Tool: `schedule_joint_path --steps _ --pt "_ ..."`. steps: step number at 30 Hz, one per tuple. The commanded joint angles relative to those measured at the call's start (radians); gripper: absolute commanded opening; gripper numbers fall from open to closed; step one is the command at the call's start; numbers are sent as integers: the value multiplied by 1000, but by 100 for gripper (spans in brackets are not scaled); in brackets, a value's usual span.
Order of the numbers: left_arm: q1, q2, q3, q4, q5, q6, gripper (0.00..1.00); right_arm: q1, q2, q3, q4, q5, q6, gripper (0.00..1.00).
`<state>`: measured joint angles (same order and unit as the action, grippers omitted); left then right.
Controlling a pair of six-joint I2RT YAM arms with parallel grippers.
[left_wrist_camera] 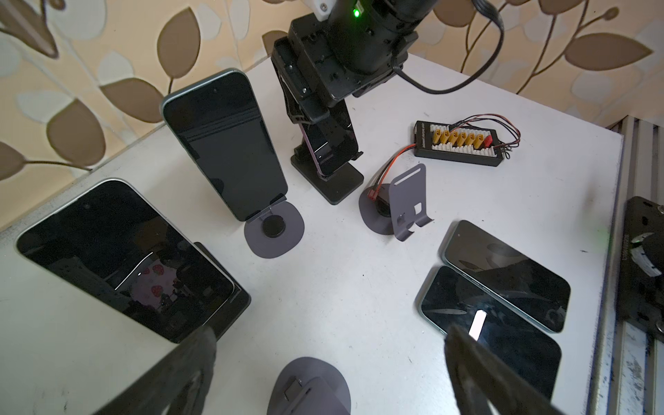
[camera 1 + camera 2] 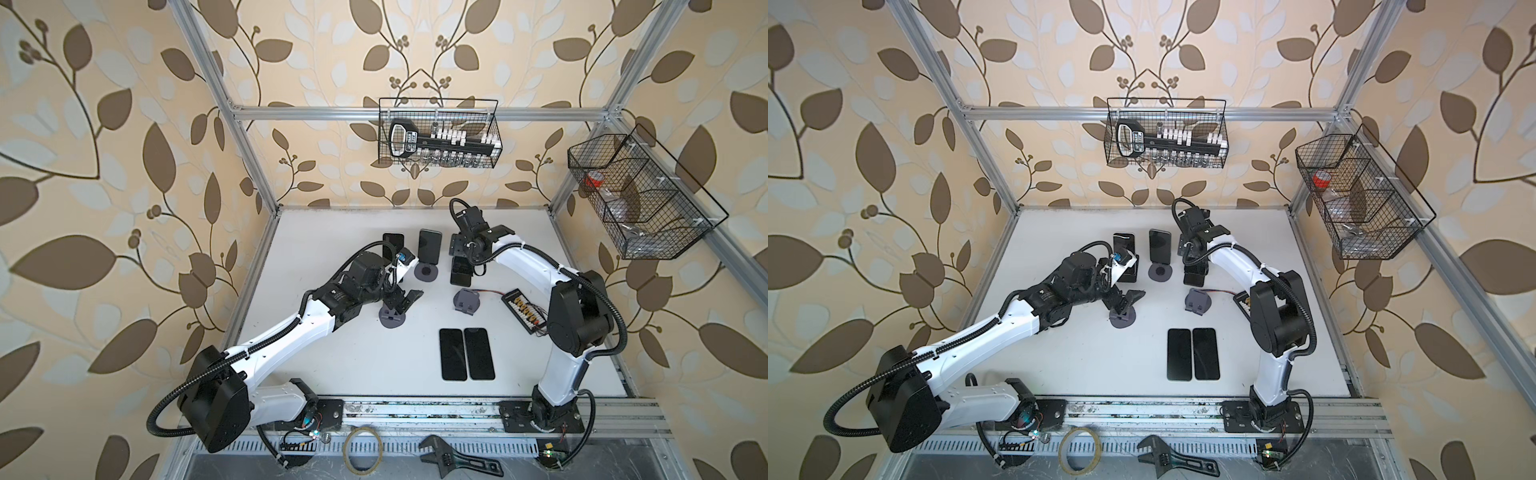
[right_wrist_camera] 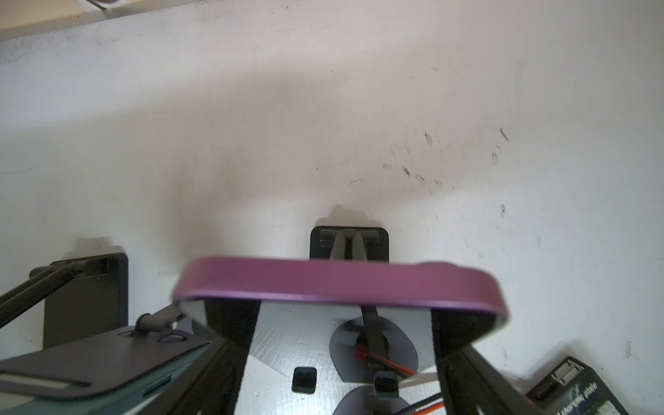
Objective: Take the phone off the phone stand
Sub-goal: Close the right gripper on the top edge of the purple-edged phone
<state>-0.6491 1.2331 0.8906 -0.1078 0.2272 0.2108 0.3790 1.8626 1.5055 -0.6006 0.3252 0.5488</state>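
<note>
Right gripper (image 3: pixel 345 325) fingers (image 3: pixel 230 345) are sitting closest to the right wrist lens. They are straddling the phone (image 3: pixel 337 284), whose purple top edge is crossing the view just above them.

Phone (image 2: pixel 460 270) is leaning in the black phone stand (image 1: pixel 341 183), toward the back of the table (image 3: pixel 323 107) and right of centre in both top views. Its bottom edge is resting behind the stand's front lip.

Jaws are standing either side of the phone's long edges. Whether the pads are pressing the sides I am not able to tell. Left gripper (image 1: pixel 330 332) is hanging fully released over an empty grey stand (image 1: pixel 309 388), holding nothing, apart from the work.

Judging the step in hand as securing the grip, then lifting out. Notes for doing it well:
- Centring the fingers so both pads are meeting the sides together. A one-sided touch is likely tipping phone and stand over.
- Gripping on the upper half, clear of the stand's back arm.
- Lifting along the lean of the backrest, so the bottom edge is clearing the lip before any sideways travel.
- Stand is looking light and unfixed, so watching for the base rising with the phone.
- Neighbouring phone (image 1: pixel 230 143) is standing just beside, so routing the exit away from it.
- Flat phones (image 2: pixel 452 353) are lying near the front edge, probably marking the set-down area.
</note>
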Motion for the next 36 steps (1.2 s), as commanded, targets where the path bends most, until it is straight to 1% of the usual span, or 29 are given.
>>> schedule_joint_path --steps 1,19,28,30,36 --pt "-9 -1 13 -1 -3 22 99 -5 23 34 -13 5 -9 81" --pt "-10 5 13 0 -1 23 99 -10 32 30 -7 -9 -18 76" --pt "-10 6 13 0 1 22 99 -12 32 28 -7 -14 -18 76" --pt "-9 6 13 2 1 21 99 -12 32 29 -7 -11 -18 78" --pt "-10 4 13 2 1 18 99 -12 38 32 -6 -16 -17 79"
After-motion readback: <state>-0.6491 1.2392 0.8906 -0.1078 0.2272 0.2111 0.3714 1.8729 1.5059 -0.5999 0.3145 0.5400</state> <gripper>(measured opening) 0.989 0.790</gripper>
